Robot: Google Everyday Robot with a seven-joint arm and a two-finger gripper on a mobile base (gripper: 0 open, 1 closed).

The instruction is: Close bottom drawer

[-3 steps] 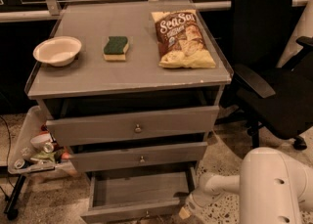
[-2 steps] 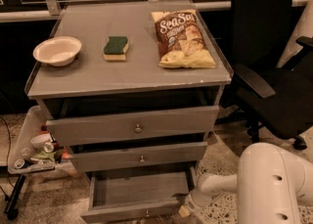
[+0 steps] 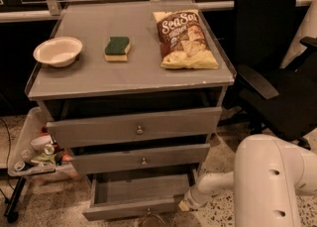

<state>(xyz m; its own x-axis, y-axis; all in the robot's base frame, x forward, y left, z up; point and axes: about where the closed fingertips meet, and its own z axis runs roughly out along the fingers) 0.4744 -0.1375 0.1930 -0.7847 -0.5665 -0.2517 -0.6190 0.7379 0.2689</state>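
Low in the middle of the frame, the bottom drawer (image 3: 130,209) stands pulled well out of the grey cabinet (image 3: 133,77), showing its shallow tray. The claw (image 3: 184,204) sits by the drawer's right front corner, near or touching it; how it is set I cannot tell. I'd judge the drawer light and easy on its runners. No grip is needed: a flat push on the front panel, near the knob (image 3: 147,213), should do.

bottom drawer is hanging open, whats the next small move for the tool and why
Probably ease the tool inward against the front of the bottom drawer. That drawer stands pulled out well past the middle drawer above it, and the tool sits low by its right front corner, so a short push should start it closing.
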